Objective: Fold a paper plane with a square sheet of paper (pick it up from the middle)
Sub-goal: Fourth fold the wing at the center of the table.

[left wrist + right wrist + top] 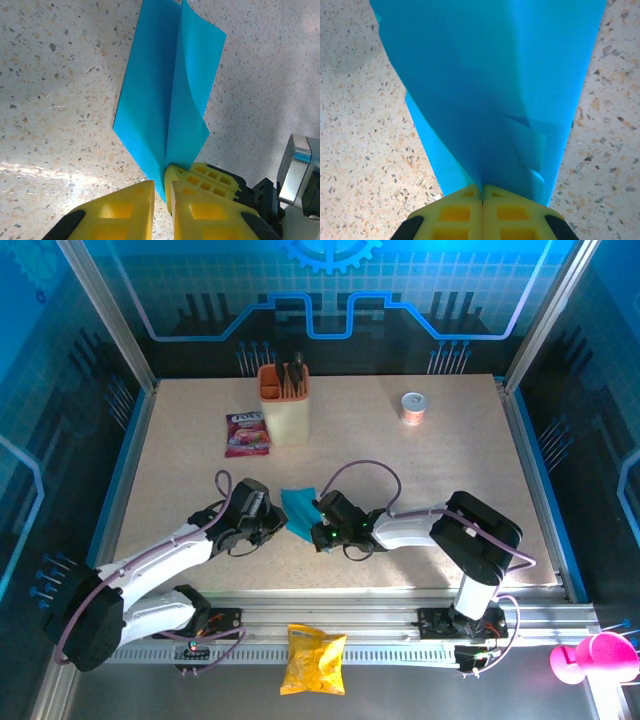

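Mid-fold: the creased square sheet of paper (297, 508) sits just 6 o'clock of the counter's (420, 470) centre, the right hand (482, 189) at its 3 o'clock clamped on the fold, the left hand (162, 192) at 9 o'clock nearly closed at its tip, whether pinching I cannot tell; next likely needs a wing creased down.
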Robot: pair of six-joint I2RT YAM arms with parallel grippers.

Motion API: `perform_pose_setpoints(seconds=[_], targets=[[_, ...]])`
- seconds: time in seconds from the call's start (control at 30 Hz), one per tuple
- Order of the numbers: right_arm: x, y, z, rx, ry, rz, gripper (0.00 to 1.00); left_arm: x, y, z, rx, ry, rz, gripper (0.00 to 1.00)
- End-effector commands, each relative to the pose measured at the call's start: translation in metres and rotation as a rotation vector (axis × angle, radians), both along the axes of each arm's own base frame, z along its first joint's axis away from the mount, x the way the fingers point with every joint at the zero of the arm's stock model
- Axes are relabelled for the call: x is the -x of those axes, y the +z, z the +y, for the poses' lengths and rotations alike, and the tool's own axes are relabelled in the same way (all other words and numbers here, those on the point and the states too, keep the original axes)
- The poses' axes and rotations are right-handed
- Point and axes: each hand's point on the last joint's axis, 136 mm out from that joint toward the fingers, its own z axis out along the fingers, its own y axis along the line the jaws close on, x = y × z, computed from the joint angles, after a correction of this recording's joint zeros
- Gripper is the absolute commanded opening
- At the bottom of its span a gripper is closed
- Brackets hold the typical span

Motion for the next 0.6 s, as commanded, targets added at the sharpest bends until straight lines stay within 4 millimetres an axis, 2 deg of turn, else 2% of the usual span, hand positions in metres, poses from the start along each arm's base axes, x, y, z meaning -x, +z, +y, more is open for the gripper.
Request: perform_pose_setpoints(seconds=[0.0, 0.57], targets=[[0.012, -0.026, -0.023, 0.025, -0.042, 0.116, 0.0, 0.002, -0.009, 0.004, -0.048, -0.026, 0.004, 0.16], [0.016, -0.032, -0.022, -0.128, -0.029, 0.384, 0.0, 0.001, -0.026, -0.004, -0.125, -0.135, 0.02, 0.14]])
